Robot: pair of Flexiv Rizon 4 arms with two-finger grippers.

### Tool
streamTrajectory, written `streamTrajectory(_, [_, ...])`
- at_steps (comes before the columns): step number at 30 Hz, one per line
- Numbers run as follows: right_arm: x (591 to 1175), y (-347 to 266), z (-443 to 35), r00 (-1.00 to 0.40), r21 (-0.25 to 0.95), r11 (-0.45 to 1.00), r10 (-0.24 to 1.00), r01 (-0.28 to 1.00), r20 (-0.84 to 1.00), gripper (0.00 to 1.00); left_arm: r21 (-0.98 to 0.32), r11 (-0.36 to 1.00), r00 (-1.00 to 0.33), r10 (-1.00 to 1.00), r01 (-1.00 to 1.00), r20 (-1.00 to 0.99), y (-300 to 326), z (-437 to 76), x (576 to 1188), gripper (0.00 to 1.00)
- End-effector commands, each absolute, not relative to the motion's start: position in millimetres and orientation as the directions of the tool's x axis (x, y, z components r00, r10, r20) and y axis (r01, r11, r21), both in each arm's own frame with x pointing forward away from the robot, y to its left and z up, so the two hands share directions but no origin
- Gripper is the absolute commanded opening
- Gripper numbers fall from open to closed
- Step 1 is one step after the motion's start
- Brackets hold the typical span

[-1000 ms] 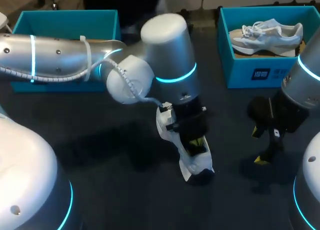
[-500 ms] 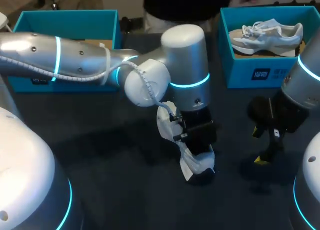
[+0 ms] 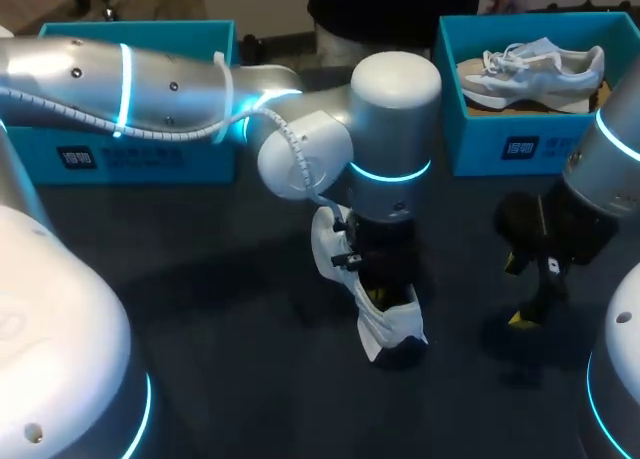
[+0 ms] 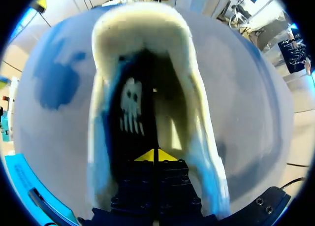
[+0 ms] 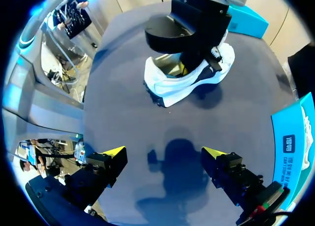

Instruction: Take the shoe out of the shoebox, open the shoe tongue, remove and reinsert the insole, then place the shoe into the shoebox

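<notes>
Two wrist views differ: the left peers down into the white shoe (image 4: 187,113), its padded collar cream, where the left gripper (image 4: 157,156) presses its yellow tips together. The right shows that shoe lying on the dark table (image 5: 128,117), with the right gripper (image 5: 162,154) spread wide and empty. Since a second ago the left arm has swung rightward, and the shoe is unmoved.

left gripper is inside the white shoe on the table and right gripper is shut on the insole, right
No: the right gripper is open and empty, per the right wrist view. The left gripper is inside the white shoe on the table.
</notes>
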State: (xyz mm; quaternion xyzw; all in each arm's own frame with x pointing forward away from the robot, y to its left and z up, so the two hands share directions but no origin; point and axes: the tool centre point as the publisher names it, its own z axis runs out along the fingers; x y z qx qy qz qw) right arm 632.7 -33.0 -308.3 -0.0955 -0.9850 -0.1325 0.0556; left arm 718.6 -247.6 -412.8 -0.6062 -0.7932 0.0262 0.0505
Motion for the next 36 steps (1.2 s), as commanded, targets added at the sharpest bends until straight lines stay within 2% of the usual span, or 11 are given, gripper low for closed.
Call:
streamTrajectory(1, [633,-32,-310,-0.976,0.249,0.947,0.174,0.203,0.134,1.00,-0.092,0.269,-0.267,0.963,0.959,0.032,-232,-414,728,0.00])
streamTrajectory(11, [633,-32,-310,-0.976,0.249,0.947,0.174,0.203,0.134,1.00,-0.203,0.263,-0.277,0.960,0.943,-0.044,-273,-381,704,0.00])
streamTrajectory(20, [633,-32,-310,-0.976,0.249,0.947,0.174,0.203,0.134,1.00,-0.313,0.239,-0.268,0.962,0.919,-0.054,-313,-383,675,0.00])
streamTrajectory(32, [633,-32,-310,-0.976,0.249,0.947,0.174,0.203,0.134,1.00,-0.289,0.249,-0.251,0.968,0.924,0.030,-287,-420,663,0.00])
streamTrajectory(36, [633,-32,-310,-0.976,0.249,0.947,0.174,0.203,0.134,1.00,-0.227,0.243,-0.236,0.970,0.943,0.055,-262,-421,668,0.00])
